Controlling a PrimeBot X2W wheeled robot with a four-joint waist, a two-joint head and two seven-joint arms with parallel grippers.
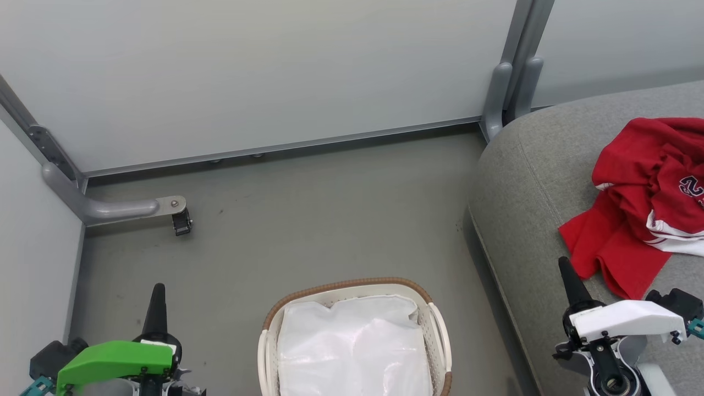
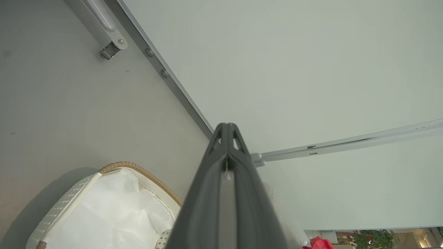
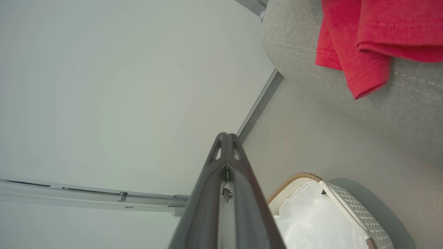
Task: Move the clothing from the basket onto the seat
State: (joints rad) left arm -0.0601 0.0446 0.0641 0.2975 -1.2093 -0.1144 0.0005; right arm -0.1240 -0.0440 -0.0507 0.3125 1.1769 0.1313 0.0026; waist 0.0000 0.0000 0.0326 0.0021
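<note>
The left gripper [image 1: 158,308] stands fingers-up beside the basket [image 1: 352,286], and the right gripper [image 1: 570,283] likewise over the seat [image 1: 528,181]. Both are closed tight and empty. The clothing [image 1: 643,192] lies heaped on the seat.

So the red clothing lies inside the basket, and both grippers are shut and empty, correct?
Not quite: the red clothing lies on the grey seat, not inside the basket, which holds its white liner; the head view shows this. The left gripper and right gripper are shut and empty.
</note>
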